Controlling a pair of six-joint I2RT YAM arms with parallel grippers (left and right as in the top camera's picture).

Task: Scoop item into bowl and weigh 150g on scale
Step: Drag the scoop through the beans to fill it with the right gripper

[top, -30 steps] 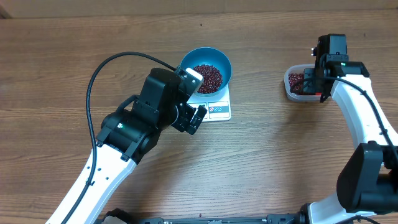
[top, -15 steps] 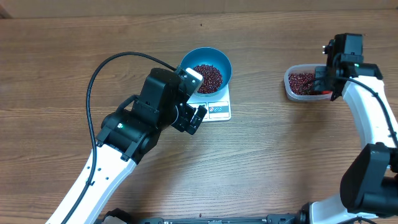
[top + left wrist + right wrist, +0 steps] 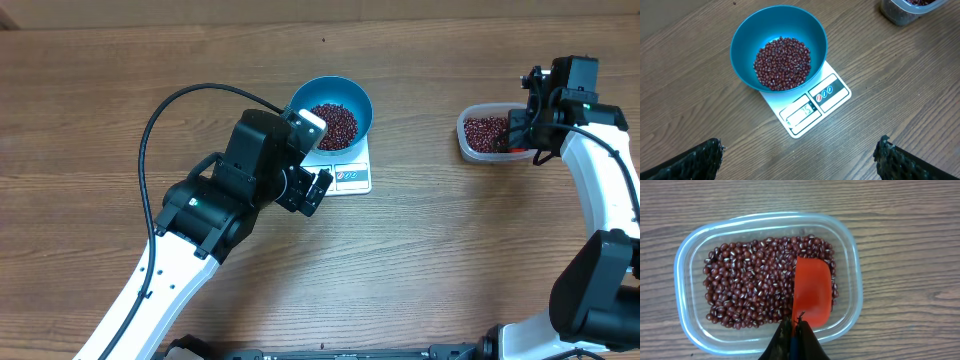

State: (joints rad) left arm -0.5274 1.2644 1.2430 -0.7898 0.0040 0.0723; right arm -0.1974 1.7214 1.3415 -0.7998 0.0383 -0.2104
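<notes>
The blue bowl (image 3: 331, 115) (image 3: 779, 47) stands on the white scale (image 3: 352, 178) (image 3: 832, 92) and holds a heap of red-brown beans (image 3: 782, 62). My left gripper (image 3: 317, 157) (image 3: 800, 155) hovers open just in front of the scale, with nothing between its fingers. My right gripper (image 3: 522, 138) (image 3: 796, 322) is shut on the handle of a red scoop (image 3: 812, 290). The scoop lies over the right side of the beans (image 3: 750, 287) in the clear container (image 3: 685, 255). No beans show on the scoop's visible face.
The clear plastic container (image 3: 468, 143) sits at the right of the wooden table (image 3: 450, 250), well apart from the scale. The left arm's black cable (image 3: 160, 115) loops over the table at the left.
My right arm has drawn back to the right, uncovering more of the clear container. The left arm, bowl and scale have not moved.
</notes>
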